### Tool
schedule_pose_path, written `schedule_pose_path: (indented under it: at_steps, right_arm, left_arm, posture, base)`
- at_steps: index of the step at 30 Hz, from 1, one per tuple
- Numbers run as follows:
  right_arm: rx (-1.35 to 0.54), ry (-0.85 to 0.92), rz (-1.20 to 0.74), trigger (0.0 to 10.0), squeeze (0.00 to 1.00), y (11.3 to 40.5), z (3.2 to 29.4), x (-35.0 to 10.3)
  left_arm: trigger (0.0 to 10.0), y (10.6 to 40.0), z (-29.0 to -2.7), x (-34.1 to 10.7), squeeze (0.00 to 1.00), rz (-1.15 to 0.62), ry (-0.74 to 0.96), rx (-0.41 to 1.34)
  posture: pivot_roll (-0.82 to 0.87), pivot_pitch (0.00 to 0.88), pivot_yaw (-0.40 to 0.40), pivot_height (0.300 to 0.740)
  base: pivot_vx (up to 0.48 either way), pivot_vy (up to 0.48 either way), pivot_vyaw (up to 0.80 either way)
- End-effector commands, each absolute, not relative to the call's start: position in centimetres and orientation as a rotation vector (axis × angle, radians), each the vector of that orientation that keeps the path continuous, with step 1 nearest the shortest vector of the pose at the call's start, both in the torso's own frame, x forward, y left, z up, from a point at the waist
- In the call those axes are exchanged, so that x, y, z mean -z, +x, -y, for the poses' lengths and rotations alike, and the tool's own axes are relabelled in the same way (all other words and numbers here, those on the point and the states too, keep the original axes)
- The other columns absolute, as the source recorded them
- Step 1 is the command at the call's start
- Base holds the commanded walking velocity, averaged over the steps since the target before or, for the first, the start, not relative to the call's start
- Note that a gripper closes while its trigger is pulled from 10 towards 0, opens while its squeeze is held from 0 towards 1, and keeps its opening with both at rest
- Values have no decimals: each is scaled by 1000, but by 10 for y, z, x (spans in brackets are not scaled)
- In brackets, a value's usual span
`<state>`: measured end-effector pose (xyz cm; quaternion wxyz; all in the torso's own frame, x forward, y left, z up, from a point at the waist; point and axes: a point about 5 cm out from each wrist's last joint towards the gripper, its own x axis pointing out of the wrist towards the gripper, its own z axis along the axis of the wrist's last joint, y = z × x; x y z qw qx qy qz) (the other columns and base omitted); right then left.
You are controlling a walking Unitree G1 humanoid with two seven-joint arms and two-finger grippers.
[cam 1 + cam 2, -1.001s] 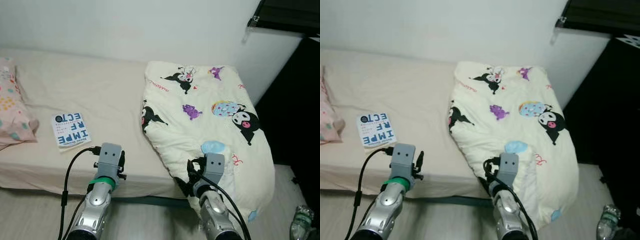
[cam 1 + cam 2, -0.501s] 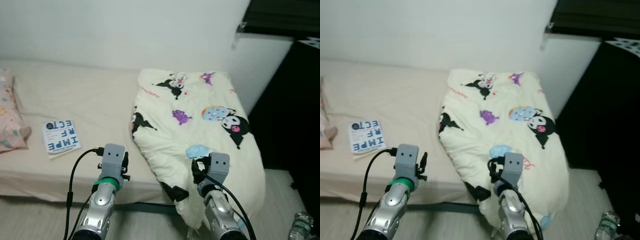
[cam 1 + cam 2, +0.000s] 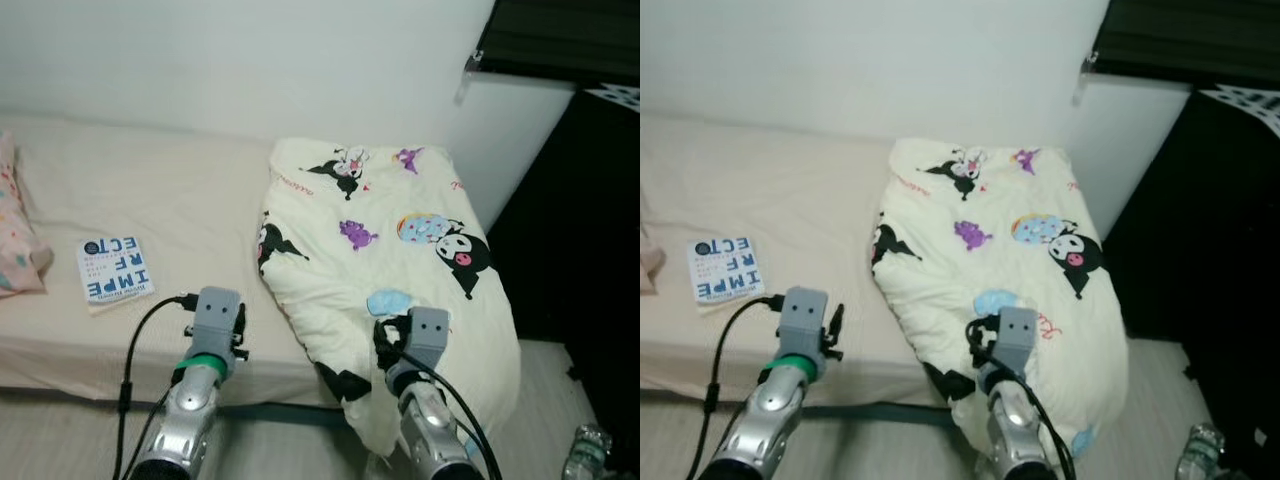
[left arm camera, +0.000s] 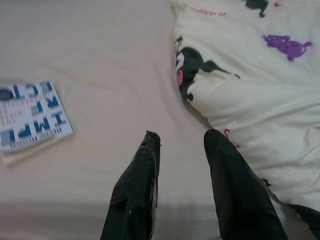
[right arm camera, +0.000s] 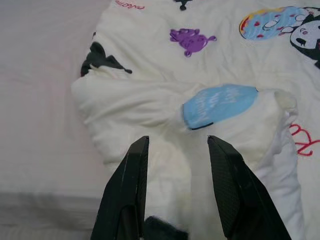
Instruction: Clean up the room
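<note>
Bed point(image 3: 180, 200) with a beige sheet runs along a white wall. A cream quilt point(image 3: 390, 240) printed with cartoon figures lies bunched on the bed's right end; its lower edge spills over the front of the mattress toward the floor. A book point(image 3: 115, 269) with blue lettering lies flat on the sheet, well left of the quilt and apart from it. A pink patterned pillow point(image 3: 15, 240) sits at the left edge of the bed, near the book but not touching it.

Left hand point(image 4: 181, 141) is raised over the front edge of the mattress, between book and quilt. Its fingers stand apart and hold nothing; the sheet shows between them.

Right hand point(image 5: 177, 142) hovers at the quilt's front fold, just short of a blue printed patch point(image 5: 219, 104). Its fingers are spread, with cream fabric showing between them; whether the tips touch the fabric cannot be told. Nothing is clamped.

A plastic bottle point(image 3: 585, 455) lies on the floor at the far right, beside dark furniture point(image 3: 590, 250). A black cable point(image 3: 135, 360) loops along the left arm.
</note>
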<state>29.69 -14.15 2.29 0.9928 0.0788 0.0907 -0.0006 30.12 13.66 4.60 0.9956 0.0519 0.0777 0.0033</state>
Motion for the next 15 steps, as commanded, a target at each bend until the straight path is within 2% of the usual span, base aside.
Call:
schedule_pose_path:
  at_steps: [1, 15]
  right_arm:
    - [29, 161, -210, 10000, 0, 293, 148, -17]
    - [25, 160, -206, 10000, 0, 293, 150, -18]
  left_arm:
    - [10000, 300, -129, -42, 0, -178, 80, 7]
    - [10000, 296, -129, -39, 0, -178, 69, -1]
  posture:
    - [-27, 0, 19, 740]
    - [-28, 0, 9, 740]
  base:
    - [0, 0, 0]
    - [0, 0, 0]
